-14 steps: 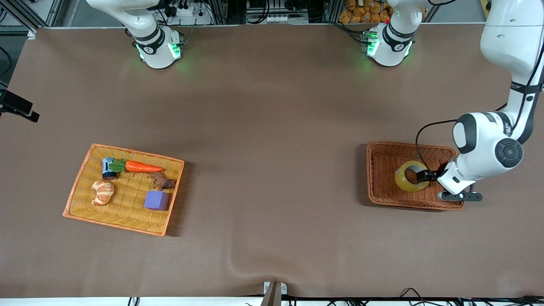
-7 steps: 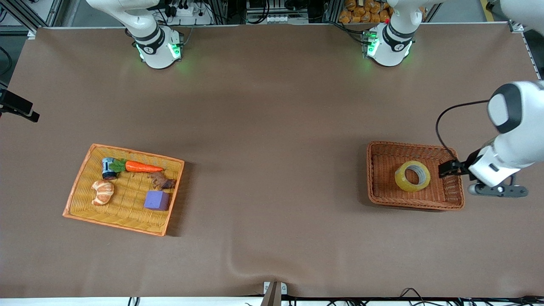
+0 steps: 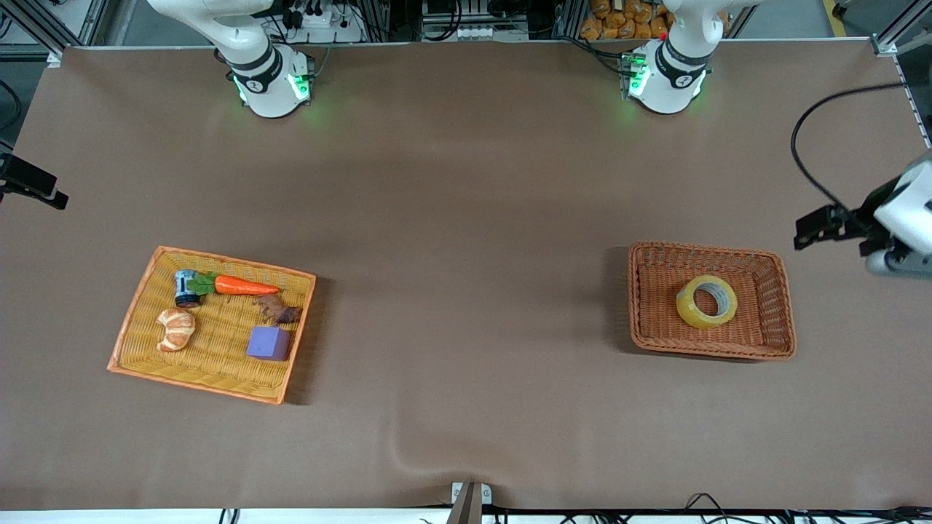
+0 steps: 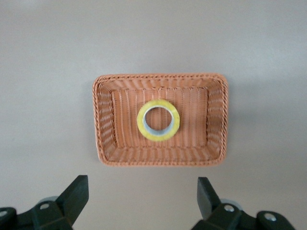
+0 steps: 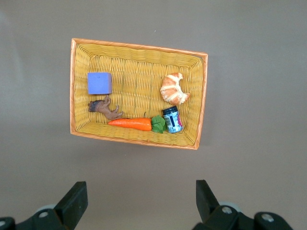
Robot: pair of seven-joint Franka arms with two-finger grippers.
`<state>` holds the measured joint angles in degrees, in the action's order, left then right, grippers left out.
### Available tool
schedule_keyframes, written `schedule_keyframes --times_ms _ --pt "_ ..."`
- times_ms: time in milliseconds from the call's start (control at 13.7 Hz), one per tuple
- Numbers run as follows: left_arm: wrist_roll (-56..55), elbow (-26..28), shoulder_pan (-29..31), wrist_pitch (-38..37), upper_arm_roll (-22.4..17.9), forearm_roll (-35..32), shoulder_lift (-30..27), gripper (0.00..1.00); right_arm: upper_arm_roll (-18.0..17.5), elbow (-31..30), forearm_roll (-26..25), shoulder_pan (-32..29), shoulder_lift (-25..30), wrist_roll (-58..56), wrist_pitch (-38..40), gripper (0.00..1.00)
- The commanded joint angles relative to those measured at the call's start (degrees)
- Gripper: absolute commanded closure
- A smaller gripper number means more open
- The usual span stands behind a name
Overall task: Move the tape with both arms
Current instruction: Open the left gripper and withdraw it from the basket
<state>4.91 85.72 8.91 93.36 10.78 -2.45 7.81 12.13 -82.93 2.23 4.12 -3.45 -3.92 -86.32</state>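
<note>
The tape point(image 3: 706, 301), a yellowish ring with a grey-white core, lies flat in the middle of the brown wicker basket point(image 3: 703, 248). It also shows in the left wrist view point(image 4: 158, 120), inside the basket point(image 4: 158, 76). My left gripper point(image 3: 807, 230) is up in the air at the left arm's end of the table, beside the basket and apart from the tape. In its wrist view the left gripper point(image 4: 142, 201) is open wide and empty. My right gripper point(image 5: 141, 201) is open and empty, high over the table next to the yellow basket point(image 5: 139, 46). The front view shows the jaws of the right gripper at its far left edge.
The yellow basket point(image 3: 218, 256) toward the right arm's end holds a carrot point(image 3: 244, 285), a croissant point(image 3: 176, 329), a purple block point(image 3: 268, 343), a small can point(image 3: 186, 287) and a brown figure point(image 3: 277, 311). Brown cloth covers the table between the two baskets.
My left gripper was at the tape in the brown basket. It has let go, risen and drawn back toward the left arm's end. The tape stays in the basket.
</note>
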Motion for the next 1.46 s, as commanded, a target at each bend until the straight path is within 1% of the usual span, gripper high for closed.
schedule_keyframes --times_ms 0,146,220,293,512,659,951,1098,1390 --pt "-0.2 0.6 0.5 -3.0 0.5 -0.3 -2.3 0.00 0.0 1.1 0.9 -0.5 -0.5 0.1 0.7 0.00" --pt "0.2 0.9 0.2 -3.4 -0.1 0.0 -3.1 0.00 0.0 1.1 0.9 -0.5 -0.5 0.0 0.7 0.00" --pt "0.2 1.5 -0.3 -3.3 -0.2 0.1 -4.4 0.00 0.0 1.1 0.9 -0.6 -0.5 0.0 0.7 0.00" --pt "0.2 1.8 -1.5 -3.4 -0.6 0.3 -4.8 0.00 0.0 1.0 0.9 -0.6 -0.5 0.0 0.7 0.00" --pt "-0.6 3.0 -7.0 -3.3 -5.1 0.6 -7.1 0.00 0.0 1.0 0.9 -0.8 -0.5 -0.1 0.7 0.00" --pt "-2.1 3.0 -8.5 -5.2 -6.3 0.6 -7.9 0.00 0.0 1.1 0.9 -0.8 -0.6 -0.1 0.7 0.00" --pt "-3.9 2.8 -8.5 -7.1 -6.3 0.7 -9.0 0.00 0.0 1.0 0.9 -0.8 -0.6 -0.1 0.7 0.00" --pt "-3.8 2.2 -8.5 -7.3 -6.3 0.8 -8.3 0.00 0.0 0.9 0.9 -0.9 -0.6 -0.1 0.7 0.00" --pt "-11.2 2.1 -8.6 -7.3 -6.0 1.8 -8.3 0.00 0.0 0.9 0.9 -0.9 -0.6 -0.1 0.7 0.00"
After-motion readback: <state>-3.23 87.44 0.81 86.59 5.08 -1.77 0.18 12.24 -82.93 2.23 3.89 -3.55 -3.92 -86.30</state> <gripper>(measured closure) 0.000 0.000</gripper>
